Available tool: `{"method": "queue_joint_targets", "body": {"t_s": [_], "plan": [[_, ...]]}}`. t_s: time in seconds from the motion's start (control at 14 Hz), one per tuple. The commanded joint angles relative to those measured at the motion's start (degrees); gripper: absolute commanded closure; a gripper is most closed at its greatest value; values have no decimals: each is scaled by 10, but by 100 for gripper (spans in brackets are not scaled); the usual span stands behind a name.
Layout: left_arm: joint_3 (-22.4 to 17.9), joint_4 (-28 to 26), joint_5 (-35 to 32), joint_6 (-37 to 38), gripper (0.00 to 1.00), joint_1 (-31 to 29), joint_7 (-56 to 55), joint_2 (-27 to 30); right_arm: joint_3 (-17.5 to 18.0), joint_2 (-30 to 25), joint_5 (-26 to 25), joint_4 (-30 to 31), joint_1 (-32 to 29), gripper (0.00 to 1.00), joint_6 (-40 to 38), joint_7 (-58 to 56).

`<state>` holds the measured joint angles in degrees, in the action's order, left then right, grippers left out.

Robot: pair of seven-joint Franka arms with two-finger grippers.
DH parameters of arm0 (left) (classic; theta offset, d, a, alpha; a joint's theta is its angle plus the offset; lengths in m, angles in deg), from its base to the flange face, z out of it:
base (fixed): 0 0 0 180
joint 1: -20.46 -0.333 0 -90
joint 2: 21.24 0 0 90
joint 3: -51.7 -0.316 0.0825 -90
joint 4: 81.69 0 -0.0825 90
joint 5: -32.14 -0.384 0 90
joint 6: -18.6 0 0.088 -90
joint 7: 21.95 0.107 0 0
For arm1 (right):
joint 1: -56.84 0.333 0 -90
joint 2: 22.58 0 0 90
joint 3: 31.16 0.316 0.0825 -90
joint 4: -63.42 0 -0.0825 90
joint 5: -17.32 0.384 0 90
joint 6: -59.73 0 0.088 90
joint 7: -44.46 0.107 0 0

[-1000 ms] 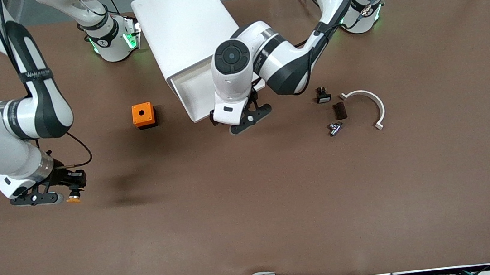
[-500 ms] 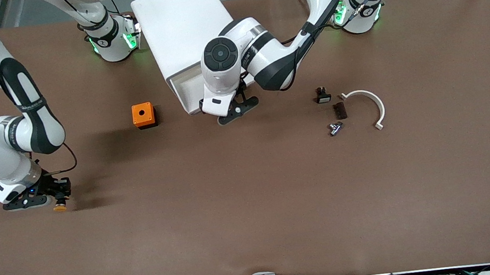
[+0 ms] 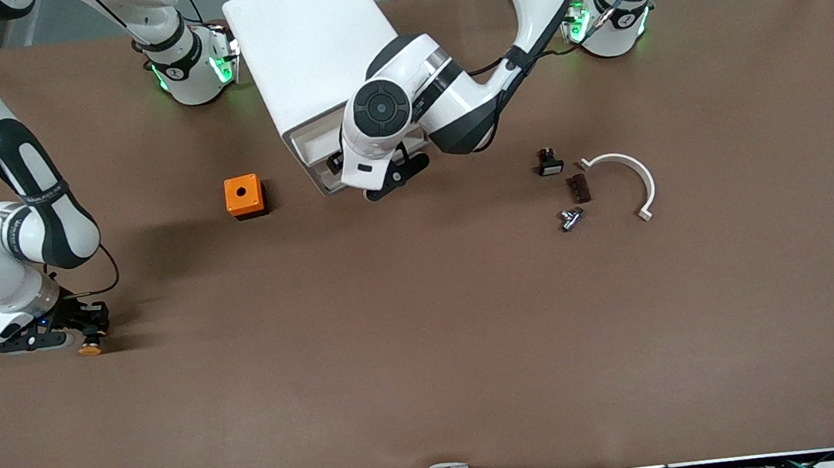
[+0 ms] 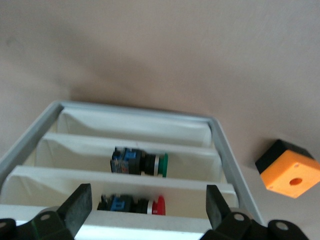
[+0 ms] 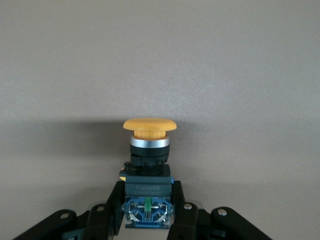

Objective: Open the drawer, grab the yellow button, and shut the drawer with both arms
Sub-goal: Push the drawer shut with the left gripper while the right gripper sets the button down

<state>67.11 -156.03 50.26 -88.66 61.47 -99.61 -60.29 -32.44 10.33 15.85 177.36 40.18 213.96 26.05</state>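
The right tool (image 3: 82,331) pinches the tiny yellow-capped push button (image 3: 91,349) low over the brown tabletop (image 3: 430,357) — it could slip. The left tool (image 3: 388,179), fingers spread, meets the white top drawer (image 3: 320,155) — a crooked push could jam it.

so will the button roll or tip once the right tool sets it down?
Probably rolls: the button has a round domed cap wider than its neck. Stood on its blue rear end it looks top-heavy. Rigid plastic, likely light; the right tool grips only the rear block.

Brown table (image 3: 430,357). White cabinet (image 3: 307,40). Orange cube (image 3: 243,196) with black hole. Yellow-capped button (image 5: 149,131), silver ring, black body, blue end. Green-capped button (image 4: 140,162) and red-capped button (image 4: 132,204) in white drawer (image 4: 130,131). White curved piece (image 3: 640,169).
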Motion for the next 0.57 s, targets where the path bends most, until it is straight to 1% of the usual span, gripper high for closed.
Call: {"method": "queue_joint_targets", "body": {"t_s": [0.0, 0.07, 0.14, 0.29, 0.36, 0.5], "plan": [[0, -15, 45, -4, 0, 7, -5, 3, 14, 3, 1, -10, -14, 15, -1, 5], [0, -19, 53, -4, 0, 8, -5, 3, 14, 3, 1, -12, -10, 0, -4, 6], [0, -22, 60, -4, 0, 11, -5, 2, 14, 1, 1, -19, -7, 0, -9, 6], [0, -23, 74, -4, 0, 12, -5, -1, 17, -5, 1, -34, -6, 0, -50, 5], [0, -23, 89, -4, 0, 12, -4, -2, 21, -10, 1, -47, -2, 0, -78, 6], [0, -25, 116, -4, 0, 12, -4, -4, 29, -39, 1, -70, 8, 0, -161, 7]]}}
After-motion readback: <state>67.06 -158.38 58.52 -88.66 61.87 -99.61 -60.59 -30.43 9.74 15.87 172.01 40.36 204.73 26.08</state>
